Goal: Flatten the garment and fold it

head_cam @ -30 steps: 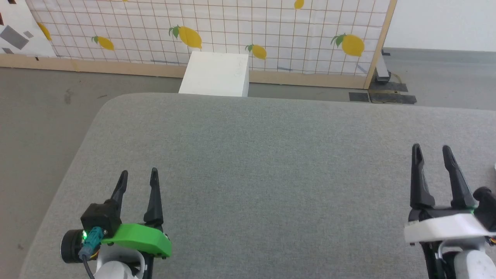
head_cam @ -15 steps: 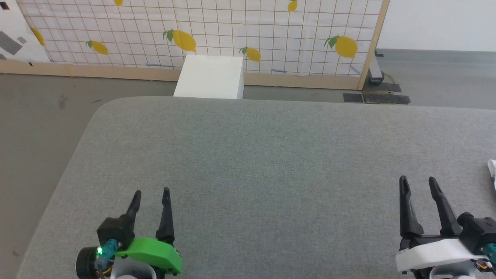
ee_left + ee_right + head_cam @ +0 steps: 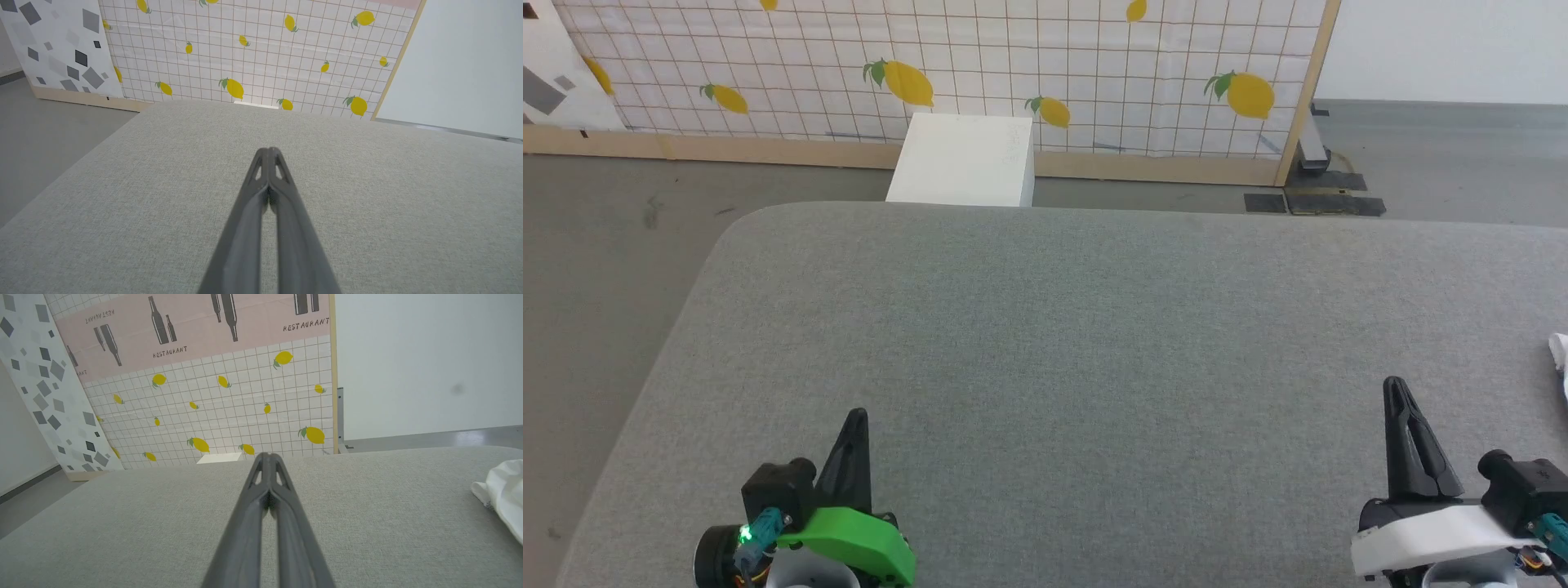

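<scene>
Task status: not started, shirt (image 3: 504, 494) not yet handled.
Left gripper (image 3: 856, 420) and right gripper (image 3: 1395, 388) hover over the grey bench (image 3: 1045, 327), fingers pressed together on nothing. The shirt lies bunched at the bench's right side. Flattening and folding both remain.

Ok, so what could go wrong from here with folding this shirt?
The garment lies bunched to the right of the right tool, cut off at the head view's edge, so a grasp could be misjudged. Both tools are shut; reaching like that would likely push the cloth, not grip it. The left tool is far from it.
</scene>
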Robot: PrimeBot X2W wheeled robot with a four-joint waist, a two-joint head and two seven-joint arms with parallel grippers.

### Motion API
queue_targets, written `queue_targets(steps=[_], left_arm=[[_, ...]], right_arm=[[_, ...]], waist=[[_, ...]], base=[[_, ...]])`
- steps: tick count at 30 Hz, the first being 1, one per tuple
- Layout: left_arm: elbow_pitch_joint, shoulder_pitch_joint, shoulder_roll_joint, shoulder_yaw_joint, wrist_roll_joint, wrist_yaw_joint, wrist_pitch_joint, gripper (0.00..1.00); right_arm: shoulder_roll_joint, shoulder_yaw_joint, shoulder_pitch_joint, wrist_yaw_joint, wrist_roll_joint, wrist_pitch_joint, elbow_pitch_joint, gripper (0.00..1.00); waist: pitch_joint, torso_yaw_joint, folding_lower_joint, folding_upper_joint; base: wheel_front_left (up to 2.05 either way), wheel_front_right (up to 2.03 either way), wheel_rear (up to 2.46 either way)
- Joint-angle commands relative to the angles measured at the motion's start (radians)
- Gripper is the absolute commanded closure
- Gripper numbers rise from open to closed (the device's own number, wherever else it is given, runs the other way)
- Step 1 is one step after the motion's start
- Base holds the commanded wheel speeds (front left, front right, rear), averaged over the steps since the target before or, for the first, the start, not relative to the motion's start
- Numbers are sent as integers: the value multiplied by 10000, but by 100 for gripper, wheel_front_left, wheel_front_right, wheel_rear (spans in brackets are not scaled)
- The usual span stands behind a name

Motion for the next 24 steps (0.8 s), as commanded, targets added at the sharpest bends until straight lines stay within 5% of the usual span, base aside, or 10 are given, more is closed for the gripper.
queue_targets(steps=[1, 24], left_arm=[[-61, 9, -10, 28, 56, 4, 65, 100], [-534, 67, -75, 215, 484, 32, 517, 100]], right_arm=[[0, 20, -13, 0, -55, 67, -28, 100], [0, 165, -97, -3, -441, 532, -224, 100]], waist=[[5, -10, 1, 0], [73, -151, 1, 0]], base=[[0, 0, 0], [0, 0, 0]])
